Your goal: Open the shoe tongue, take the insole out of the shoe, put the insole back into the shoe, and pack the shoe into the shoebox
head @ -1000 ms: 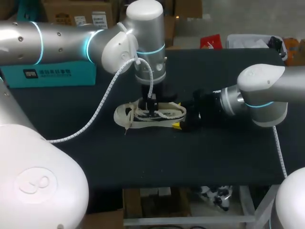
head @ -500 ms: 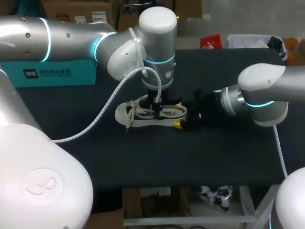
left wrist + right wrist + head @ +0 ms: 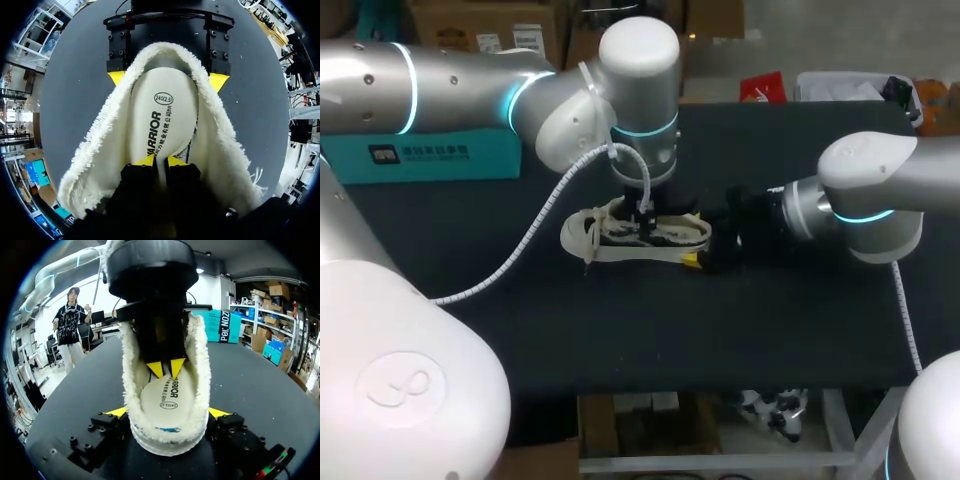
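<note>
A cream shoe (image 3: 620, 245) with fleecy lining (image 3: 105, 150) lies on its sole mid-table. My right gripper (image 3: 698, 258) clamps its heel: the yellow tips press both outer sides (image 3: 169, 412). My left gripper (image 3: 647, 222) comes down from above into the shoe's opening. Its tips (image 3: 160, 161) stand almost together on the pale printed insole (image 3: 162, 110), with a thin pale edge of it pinched between them. From the right wrist view the left gripper (image 3: 165, 368) hides the front of the insole (image 3: 167, 395). A teal shoebox (image 3: 420, 155) stands at the back left.
The left arm's white cable (image 3: 535, 230) loops over the table to the left of the shoe. Bare black tabletop (image 3: 650, 330) stretches in front of the shoe to the near edge.
The left gripper has drawn its fingers nearly together inside the shoe, after shifting slightly toward the heel. The right arm and the shoe have stayed put.
</note>
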Motion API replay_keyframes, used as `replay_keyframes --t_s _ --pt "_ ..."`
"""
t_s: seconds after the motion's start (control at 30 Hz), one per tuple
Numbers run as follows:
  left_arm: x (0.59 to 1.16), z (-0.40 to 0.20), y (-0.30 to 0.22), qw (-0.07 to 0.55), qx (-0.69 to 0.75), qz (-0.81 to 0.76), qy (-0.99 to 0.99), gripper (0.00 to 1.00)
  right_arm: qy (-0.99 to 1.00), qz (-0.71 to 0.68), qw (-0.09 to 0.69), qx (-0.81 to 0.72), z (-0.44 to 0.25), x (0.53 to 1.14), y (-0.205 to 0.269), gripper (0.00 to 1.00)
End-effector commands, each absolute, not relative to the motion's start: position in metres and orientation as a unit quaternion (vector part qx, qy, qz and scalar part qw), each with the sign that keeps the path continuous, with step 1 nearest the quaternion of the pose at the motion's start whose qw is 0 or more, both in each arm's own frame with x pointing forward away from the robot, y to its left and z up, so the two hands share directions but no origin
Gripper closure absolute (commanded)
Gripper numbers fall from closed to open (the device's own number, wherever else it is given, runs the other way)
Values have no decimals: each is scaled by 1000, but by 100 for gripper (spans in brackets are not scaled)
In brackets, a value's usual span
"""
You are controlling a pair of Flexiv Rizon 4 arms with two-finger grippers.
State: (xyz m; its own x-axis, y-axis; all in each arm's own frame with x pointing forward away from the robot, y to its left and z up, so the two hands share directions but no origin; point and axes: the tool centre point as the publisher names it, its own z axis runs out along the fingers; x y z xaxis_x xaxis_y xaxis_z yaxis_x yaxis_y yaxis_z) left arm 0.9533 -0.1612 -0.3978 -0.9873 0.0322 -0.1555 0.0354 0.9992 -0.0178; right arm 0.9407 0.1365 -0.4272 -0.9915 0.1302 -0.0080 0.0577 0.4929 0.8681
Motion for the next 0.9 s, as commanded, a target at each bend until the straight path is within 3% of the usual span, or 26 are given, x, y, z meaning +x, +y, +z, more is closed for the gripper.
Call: replay_keyframes --t_s 0.03,0.53,0.9 --pt "1011 -522 -157 69 28 -26 997 100 863 502 35 52 -432 936 138 100" --pt "960 -405 -167 47 82 -108 990 100 863 502 35 52 -432 936 138 100" --pt "942 -359 -176 33 77 -147 986 100 863 502 35 52 -432 936 138 100"
